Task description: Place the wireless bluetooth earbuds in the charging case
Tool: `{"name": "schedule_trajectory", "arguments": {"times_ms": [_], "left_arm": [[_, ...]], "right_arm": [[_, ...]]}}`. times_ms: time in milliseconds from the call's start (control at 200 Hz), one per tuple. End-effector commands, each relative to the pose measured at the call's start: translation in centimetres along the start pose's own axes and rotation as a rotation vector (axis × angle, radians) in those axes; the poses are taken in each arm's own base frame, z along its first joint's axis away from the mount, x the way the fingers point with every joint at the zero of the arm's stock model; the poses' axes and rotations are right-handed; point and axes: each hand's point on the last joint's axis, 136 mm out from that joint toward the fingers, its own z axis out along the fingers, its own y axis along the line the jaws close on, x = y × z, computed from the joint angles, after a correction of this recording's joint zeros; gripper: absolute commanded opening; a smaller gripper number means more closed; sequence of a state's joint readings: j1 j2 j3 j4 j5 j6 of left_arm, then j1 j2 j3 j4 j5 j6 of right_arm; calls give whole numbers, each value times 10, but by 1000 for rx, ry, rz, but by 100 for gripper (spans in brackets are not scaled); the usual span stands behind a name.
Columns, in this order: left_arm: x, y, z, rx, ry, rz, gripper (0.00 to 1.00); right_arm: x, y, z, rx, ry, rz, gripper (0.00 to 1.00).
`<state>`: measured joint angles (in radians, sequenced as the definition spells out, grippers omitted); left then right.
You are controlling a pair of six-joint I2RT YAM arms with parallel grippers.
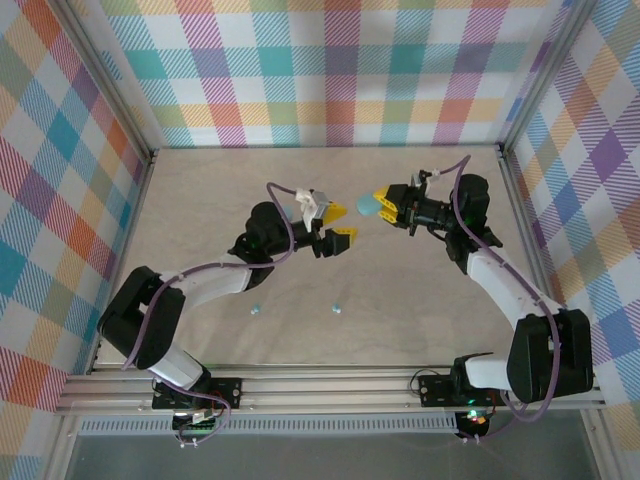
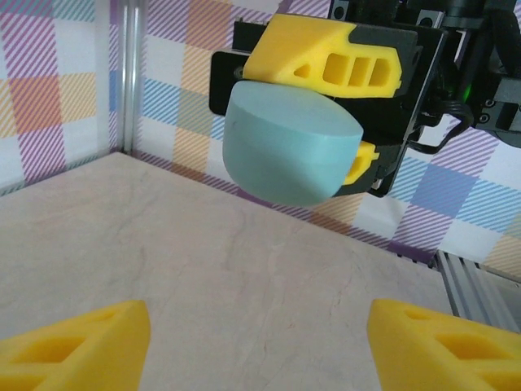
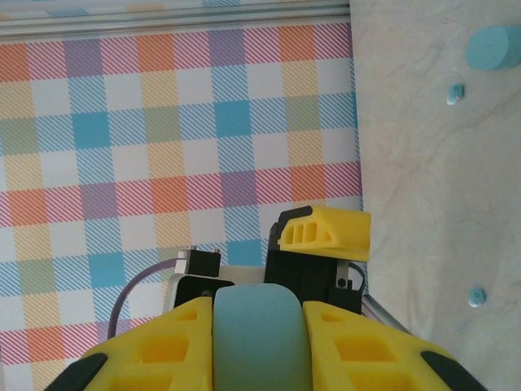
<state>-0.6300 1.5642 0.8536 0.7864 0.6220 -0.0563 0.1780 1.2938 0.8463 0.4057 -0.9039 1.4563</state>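
The right gripper (image 1: 385,207) is up off the table (image 1: 420,290), over its middle, with both yellow fingers clamped on the charging case (image 1: 367,206). The right wrist view shows the pale blue body wedged tight between them. The case sticks out sideways toward the other arm, which looks like a deliberate presentation: held in the air, it can be worked on from the front.

Facing it, just beside it, is the left gripper (image 1: 340,222). Its fingers stand well apart with nothing between them, and from its own camera the case hangs dead ahead, framed by the two tips. That spread suggests it is lining up to take or pry the case, not to carry anything.

And the earbuds (image 1: 336,308)? They are down on the table, toward the near edge and well apart from both grippers. One lies about midway along that edge and the second earbud (image 1: 255,310) is off to its left, near the left arm. Neither is in the case yet. The right wrist view also catches another pale blue case (image 3: 495,46) lying on the table.
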Motion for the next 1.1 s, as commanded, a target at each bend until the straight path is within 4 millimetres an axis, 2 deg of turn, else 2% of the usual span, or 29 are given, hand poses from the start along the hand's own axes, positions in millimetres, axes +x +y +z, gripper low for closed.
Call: {"name": "schedule_trajectory", "arguments": {"times_ms": [0, 65, 260, 685, 915, 1010, 1095], "left_arm": [[-22, -26, 15, 65, -19, 151, 69], [-22, -30, 19, 55, -27, 180, 68], [-28, -28, 24, 57, -80, 125, 64], [-53, -23, 20, 33, -182, 116, 62], [-51, -25, 23, 54, -163, 95, 52], [-53, -22, 23, 34, -171, 83, 54], [-56, -18, 21, 3, -184, 79, 61]], "right_arm": [[7, 13, -4, -2, -2, -5, 0], [7, 14, -5, -1, -11, -9, 0], [5, 9, -4, 4, -17, -3, 0], [9, 8, -4, 2, 1, 1, 0], [9, 10, -5, -2, -2, 1, 0], [11, 11, -5, -2, 1, 2, 0], [13, 10, -6, -1, 1, 1, 0]]}}
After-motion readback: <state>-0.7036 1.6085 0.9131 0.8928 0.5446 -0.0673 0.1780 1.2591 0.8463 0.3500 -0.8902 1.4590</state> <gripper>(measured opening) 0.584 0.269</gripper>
